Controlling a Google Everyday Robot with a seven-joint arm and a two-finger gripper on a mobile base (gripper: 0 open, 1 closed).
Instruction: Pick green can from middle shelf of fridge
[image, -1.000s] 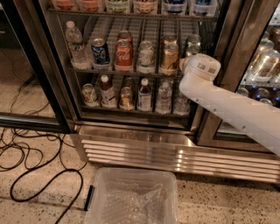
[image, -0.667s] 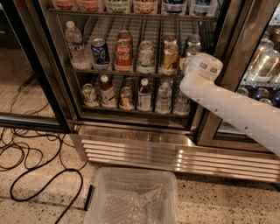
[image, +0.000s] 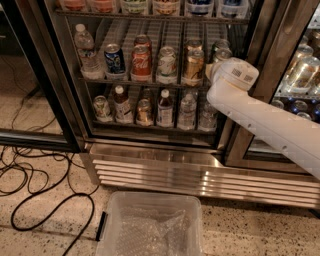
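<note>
The fridge (image: 155, 172) stands open with its wire shelves in view. The middle shelf (image: 125, 79) holds a water bottle, a blue can, a red can, a white-and-green can and a gold can (image: 194, 66) in a row. The dark green can (image: 220, 51) stands at the right end of that row, with its lower part hidden behind my arm. My gripper (image: 217, 68) is at the right end of the middle shelf, right at the green can. It is mostly hidden behind the white wrist housing (image: 236, 74).
The lower rack holds small bottles (image: 165, 107) and cans. A dark door frame (image: 250, 75) stands just right of my arm, with more cans behind the right glass door. A clear plastic bin (image: 150, 225) sits on the floor below, and black cables (image: 30, 185) lie at the left.
</note>
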